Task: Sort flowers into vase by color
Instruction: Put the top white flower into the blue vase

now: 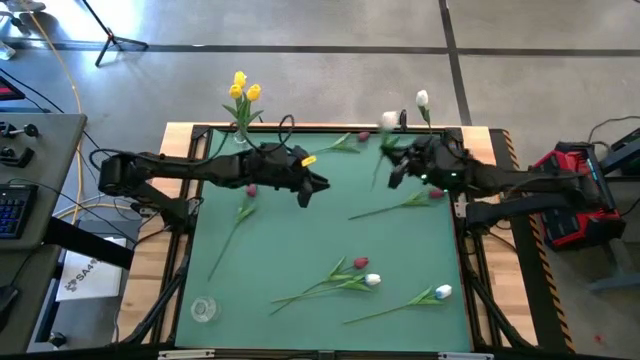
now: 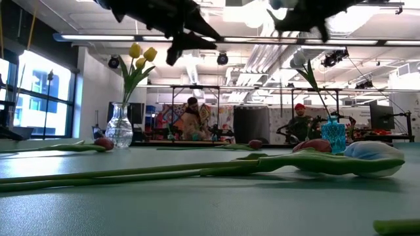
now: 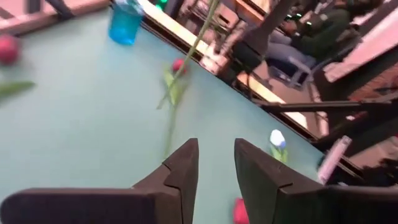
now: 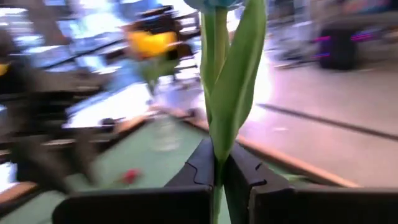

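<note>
We see our right gripper (image 4: pixel 219 171) pinching a green stem (image 4: pixel 214 93) between its dark fingers (image 4: pixel 199 168), a broad leaf (image 4: pixel 239 87) rising beside it, while beyond lie the green counter (image 4: pixel 143 155), a small red flower (image 4: pixel 129 177), and a blurred yellow bloom (image 4: pixel 152 42).

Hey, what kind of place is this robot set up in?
Probably a robotics lab or workshop: an open hall with exposed ceiling lights, seated people at workbenches behind the green table, and a keyboard beside it.
</note>
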`<action>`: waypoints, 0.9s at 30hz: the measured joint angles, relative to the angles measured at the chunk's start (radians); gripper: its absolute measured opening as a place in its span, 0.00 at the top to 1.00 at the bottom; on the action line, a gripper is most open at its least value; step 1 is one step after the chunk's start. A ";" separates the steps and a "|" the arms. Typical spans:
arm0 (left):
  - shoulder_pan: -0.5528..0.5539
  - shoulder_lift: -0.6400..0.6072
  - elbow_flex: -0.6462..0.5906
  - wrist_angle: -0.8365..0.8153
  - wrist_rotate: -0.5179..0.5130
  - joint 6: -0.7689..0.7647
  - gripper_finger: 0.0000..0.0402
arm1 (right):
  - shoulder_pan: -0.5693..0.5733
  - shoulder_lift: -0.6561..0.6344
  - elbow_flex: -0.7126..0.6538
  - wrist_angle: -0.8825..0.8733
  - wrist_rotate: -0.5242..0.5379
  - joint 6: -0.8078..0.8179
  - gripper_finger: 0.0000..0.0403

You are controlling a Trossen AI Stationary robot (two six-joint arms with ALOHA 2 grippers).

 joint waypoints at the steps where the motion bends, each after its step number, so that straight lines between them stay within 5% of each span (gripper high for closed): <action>1: 0.000 -0.012 0.000 -0.004 -0.017 0.011 0.79 | 0.000 -0.029 0.000 -0.041 0.054 -0.001 1.00; 8: 0.001 -0.087 0.000 -0.008 -0.104 0.074 0.81 | 0.000 -0.179 0.000 -0.216 0.432 -0.069 1.00; 14: 0.013 -0.102 0.000 -0.023 -0.110 0.080 0.82 | -0.023 -0.211 0.000 -0.151 0.711 -0.213 1.00; 21: 0.020 -0.101 0.000 -0.021 -0.127 0.081 0.82 | -0.185 -0.180 0.000 -0.154 0.738 -0.140 1.00; 27: 0.048 -0.101 0.000 -0.021 -0.140 0.081 0.82 | -0.421 -0.125 0.000 -0.148 0.563 -0.045 1.00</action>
